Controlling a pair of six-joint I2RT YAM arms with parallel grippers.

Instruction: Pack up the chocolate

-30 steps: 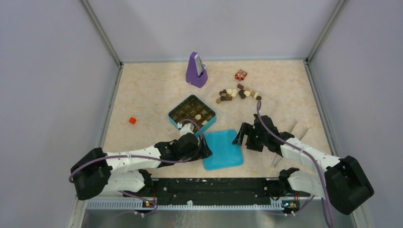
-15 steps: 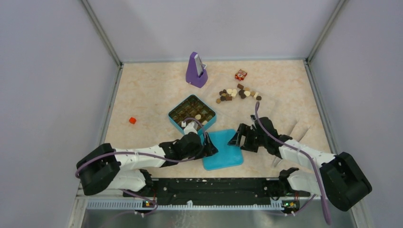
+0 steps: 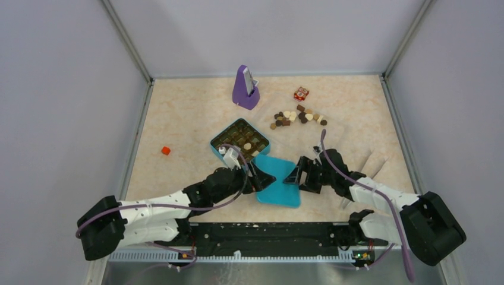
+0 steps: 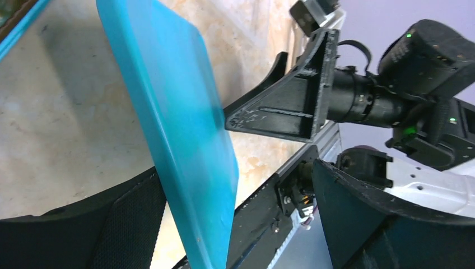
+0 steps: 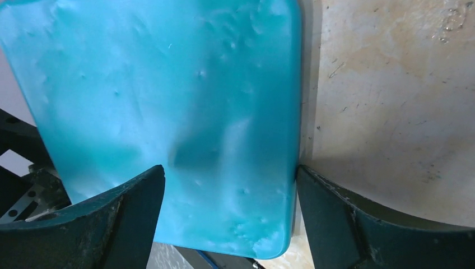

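Note:
Loose chocolate pieces (image 3: pixel 297 117), dark, light brown and cream, lie in a pile at the back right. A few more chocolates lie in the open teal box (image 3: pixel 213 145). The teal lid (image 3: pixel 282 191) stands tilted on the table between my two grippers. My left gripper (image 3: pixel 261 176) is open; in the left wrist view (image 4: pixel 235 174) the lid (image 4: pixel 173 112) leans against one finger and the other finger is far from it. My right gripper (image 3: pixel 297 174) is open at the lid's right edge; in the right wrist view (image 5: pixel 229 171) the lid (image 5: pixel 168 84) touches one finger.
A purple upright object (image 3: pixel 245 89) stands at the back. A red-and-white patterned cube (image 3: pixel 301 93) sits behind the loose pile. A small red cube (image 3: pixel 166 151) lies at the left. The black base rail (image 3: pixel 267 234) runs along the near edge.
The lid lay flat and is now tilted up. My left arm reached forward to the lid's left edge. My right gripper stayed at the lid's right edge.

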